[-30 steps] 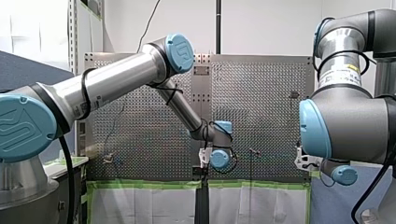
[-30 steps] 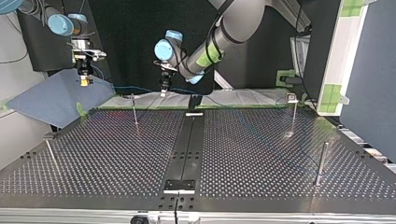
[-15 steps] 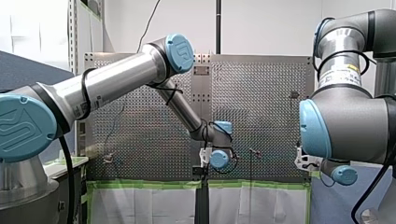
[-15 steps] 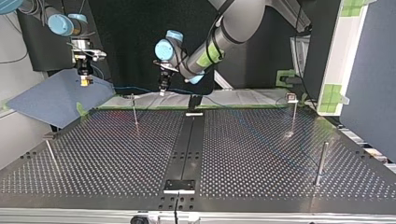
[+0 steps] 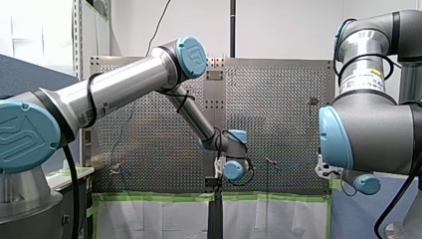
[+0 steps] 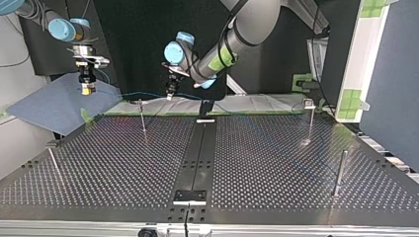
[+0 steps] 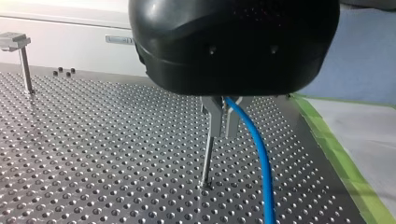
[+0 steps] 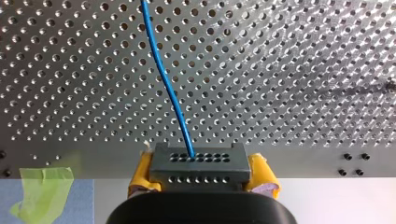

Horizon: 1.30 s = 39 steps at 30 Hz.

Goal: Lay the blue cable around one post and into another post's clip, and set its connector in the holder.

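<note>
A robotics lab: perforated table (image 6: 123, 163) (green tape (image 5: 159, 196) along its edge)

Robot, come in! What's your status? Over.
Left gripper shut on blue cable, post just ahead. Right gripper shut on connector, held in the air.

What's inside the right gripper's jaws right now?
My right gripper clamps the dark connector between its yellow pads; the blue cable leaves the connector's face. The connector's rear is hidden by the gripper body.

My left arm (image 5: 124, 87) and my right arm (image 5: 370, 129) are silver with blue joint caps (image 5: 191, 56); my right gripper (image 8: 201, 175) has yellow pads (image 8: 143, 175).
</note>
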Tool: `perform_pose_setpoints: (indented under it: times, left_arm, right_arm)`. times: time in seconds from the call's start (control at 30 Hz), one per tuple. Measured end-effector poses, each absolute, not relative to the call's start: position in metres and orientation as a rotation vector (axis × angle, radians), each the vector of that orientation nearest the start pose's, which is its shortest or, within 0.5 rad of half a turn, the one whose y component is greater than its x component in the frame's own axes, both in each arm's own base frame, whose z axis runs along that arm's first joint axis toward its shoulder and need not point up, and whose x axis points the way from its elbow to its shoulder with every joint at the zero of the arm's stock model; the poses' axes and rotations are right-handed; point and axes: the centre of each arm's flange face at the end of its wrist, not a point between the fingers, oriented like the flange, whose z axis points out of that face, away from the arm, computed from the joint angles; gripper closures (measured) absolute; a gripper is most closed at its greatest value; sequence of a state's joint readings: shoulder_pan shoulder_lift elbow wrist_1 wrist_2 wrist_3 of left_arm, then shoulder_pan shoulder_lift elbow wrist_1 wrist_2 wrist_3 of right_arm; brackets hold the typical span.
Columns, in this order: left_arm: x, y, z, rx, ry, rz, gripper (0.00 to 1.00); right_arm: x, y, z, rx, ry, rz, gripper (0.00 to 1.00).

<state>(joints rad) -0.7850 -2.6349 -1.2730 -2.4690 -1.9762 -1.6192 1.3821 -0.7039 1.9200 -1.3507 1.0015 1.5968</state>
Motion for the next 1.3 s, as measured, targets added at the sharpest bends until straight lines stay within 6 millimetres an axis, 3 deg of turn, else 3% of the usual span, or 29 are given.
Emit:
perform_pose_setpoints:
  times: [0.43,1.3]
  left_arm:
    - [0.456,-0.581,-0.041,0.323,1.659,-0.326,0.99]
    - [0.496,-0.571,-0.026,0.278,1.648,-0.318,0.99]
  right_arm:
    - [0.086,-0.591,-0.013,1.392,-0.895,1.560,0.76]
    - [0.089,-0.597,-0.009,1.366,-0.904,1.583,0.76]
